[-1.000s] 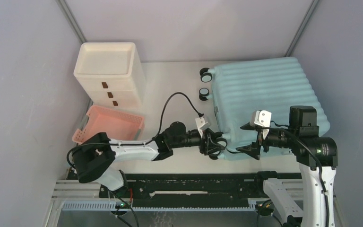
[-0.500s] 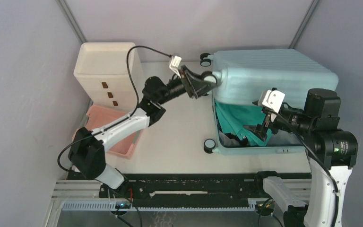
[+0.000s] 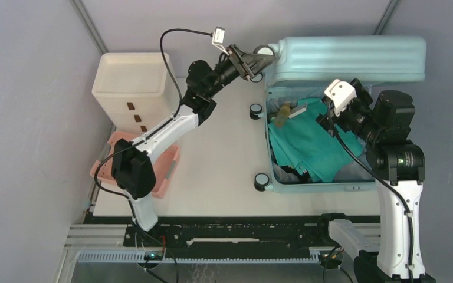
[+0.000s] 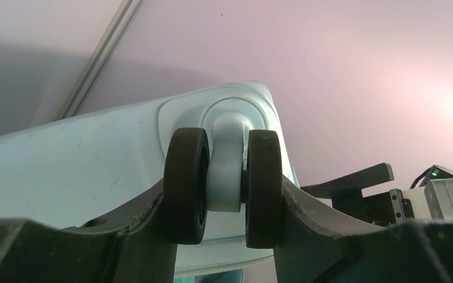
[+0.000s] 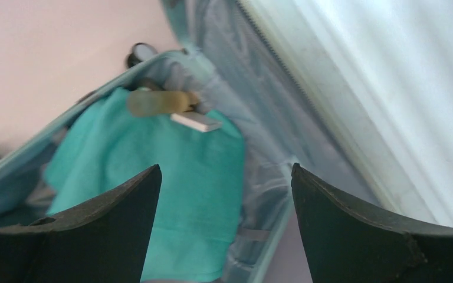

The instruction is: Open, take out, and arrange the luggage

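Note:
The pale aqua luggage [image 3: 354, 59] lies at the right with its lid raised nearly upright at the back. My left gripper [image 3: 253, 61] is shut on a caster wheel [image 4: 223, 184] at the lid's left corner and holds the lid up. Inside the lower shell lie a teal cloth [image 3: 307, 144], a tan brush-like item [image 3: 282, 114] and a small white flat piece [image 3: 296, 112]. My right gripper [image 3: 329, 127] is open and empty above the cloth; the cloth [image 5: 171, 177] shows between its fingers.
A cream-white drawer cabinet [image 3: 131, 82] stands at the back left. A pink basket [image 3: 168, 174] lies in front of it, partly under my left arm. Three other caster wheels [image 3: 261, 180] stick out on the luggage's left side.
My left gripper has swung the lid up from closed to nearly upright by its wheel. The contents came into view. My right gripper moved back from the front edge to above the cloth.

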Available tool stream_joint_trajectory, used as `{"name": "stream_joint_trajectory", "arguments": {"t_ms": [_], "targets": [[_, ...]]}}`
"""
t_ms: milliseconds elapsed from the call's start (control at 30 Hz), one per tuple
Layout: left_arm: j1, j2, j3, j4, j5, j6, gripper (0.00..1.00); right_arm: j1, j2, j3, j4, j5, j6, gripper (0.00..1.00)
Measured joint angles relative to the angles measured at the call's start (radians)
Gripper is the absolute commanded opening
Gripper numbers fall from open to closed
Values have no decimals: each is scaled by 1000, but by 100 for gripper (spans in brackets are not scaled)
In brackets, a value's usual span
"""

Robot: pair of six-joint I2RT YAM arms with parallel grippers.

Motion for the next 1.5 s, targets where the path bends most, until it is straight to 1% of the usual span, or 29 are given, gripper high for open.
{"name": "stream_joint_trajectory", "arguments": {"t_ms": [100,200,300,333,567,767,800,867,933,1000,1067,1133,1167,1200,1300,1500], "targets": [[2,28,64,-48,-13,-1,0,0,26,-2,101,69,0,86],[4,54,129,-100,-16,-1,0,3,60,9,187,104,-2,81],[10,69,164,-133,-18,-2,0,15,109,43,251,124,-3,70],[12,75,176,-143,-20,-4,0,18,127,60,264,125,-1,68],[26,106,241,-188,-21,-23,0,75,206,145,349,154,-13,67],[36,150,312,-213,-20,-33,0,112,263,150,406,206,-70,66],[39,158,325,-217,-20,-35,0,114,275,150,416,214,-80,63],[44,173,349,-227,-20,-42,0,118,296,150,436,229,-101,55],[49,190,371,-233,-21,-50,0,121,311,150,463,245,-124,43],[53,208,397,-235,-21,-55,0,127,320,150,496,264,-148,28],[56,221,418,-241,-25,-60,0,132,327,150,515,275,-183,19],[60,232,434,-248,-32,-68,1,138,332,150,533,284,-227,12],[63,238,443,-250,-35,-72,5,140,337,150,542,288,-249,10],[64,243,451,-252,-40,-76,11,140,343,150,551,290,-270,8],[69,256,472,-259,-57,-85,36,140,371,166,573,292,-319,6],[86,260,478,-272,-101,-99,76,132,449,232,610,260,-342,3]]}}
